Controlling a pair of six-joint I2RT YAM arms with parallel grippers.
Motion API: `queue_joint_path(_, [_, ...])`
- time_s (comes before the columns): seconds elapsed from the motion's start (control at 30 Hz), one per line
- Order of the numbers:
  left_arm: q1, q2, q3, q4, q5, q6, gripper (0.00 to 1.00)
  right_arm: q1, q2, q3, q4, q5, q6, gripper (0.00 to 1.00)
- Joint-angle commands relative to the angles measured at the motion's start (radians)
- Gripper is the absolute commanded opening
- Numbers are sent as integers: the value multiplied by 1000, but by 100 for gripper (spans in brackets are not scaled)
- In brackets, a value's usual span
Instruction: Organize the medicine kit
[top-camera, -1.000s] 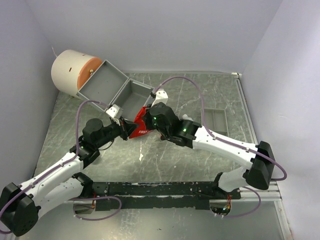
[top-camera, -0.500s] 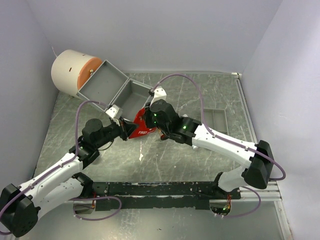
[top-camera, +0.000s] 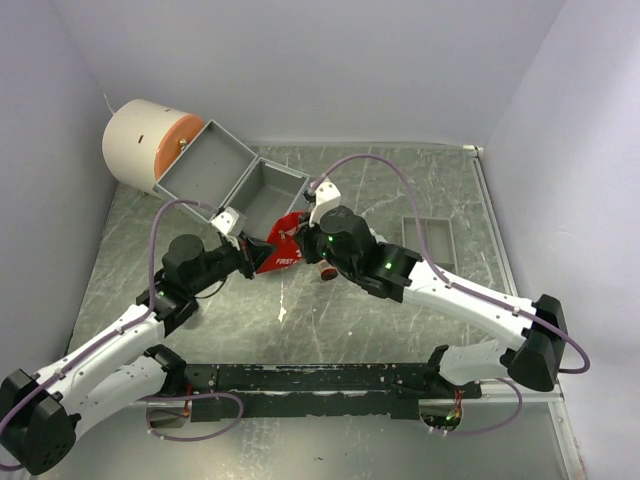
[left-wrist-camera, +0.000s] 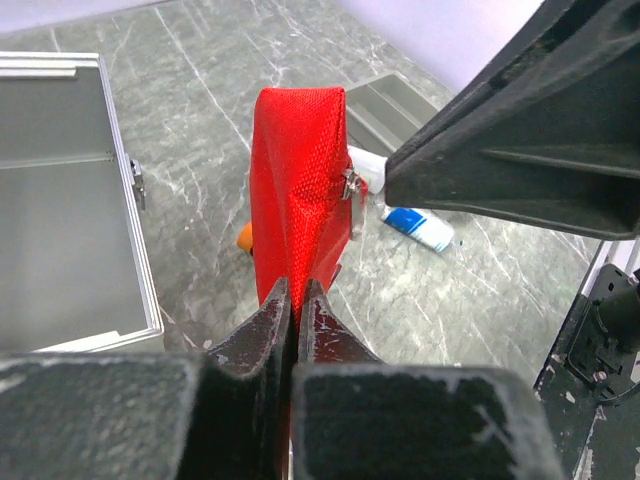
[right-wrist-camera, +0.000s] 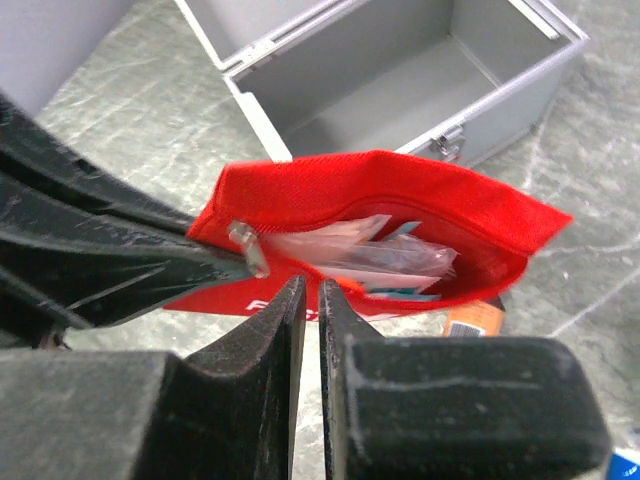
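Case (top-camera: 262, 192): on the worktop (top-camera: 360, 320), toward its back left, lid swung out to the left.
Drum (top-camera: 140, 140): behind and left of the case, just beside its lid.
Pouch (top-camera: 280, 254): just in front of the case, sachets (right-wrist-camera: 360, 255) inside.
Divided tray (top-camera: 432, 240): well right of the case.
Tube (left-wrist-camera: 418, 227): front right of the case, beyond the pouch.

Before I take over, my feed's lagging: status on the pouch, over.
Left fingers shut on red pouch. Right fingers at its open mouth, grip unclear. Sachets inside; open case just beyond. Tube loose on table nearby.
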Motion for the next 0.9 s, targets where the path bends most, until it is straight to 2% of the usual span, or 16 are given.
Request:
queue_joint_path(0.0, [-3,-25,47,22,0,30,7,1,-44,-19,72,-116,-110,12])
queue_joint_path(0.2, [-4,-36,47,11,7,35,7,2,0,9,80,-159,-87,21])
queue_joint_path(0.53, [-3,-48,36,34,48,36,7,1,40,38,119,-127,-83,20])
queue_joint_path(0.87, [-4,-50,24,61,86,37,7,2,58,59,136,-69,-77,30])
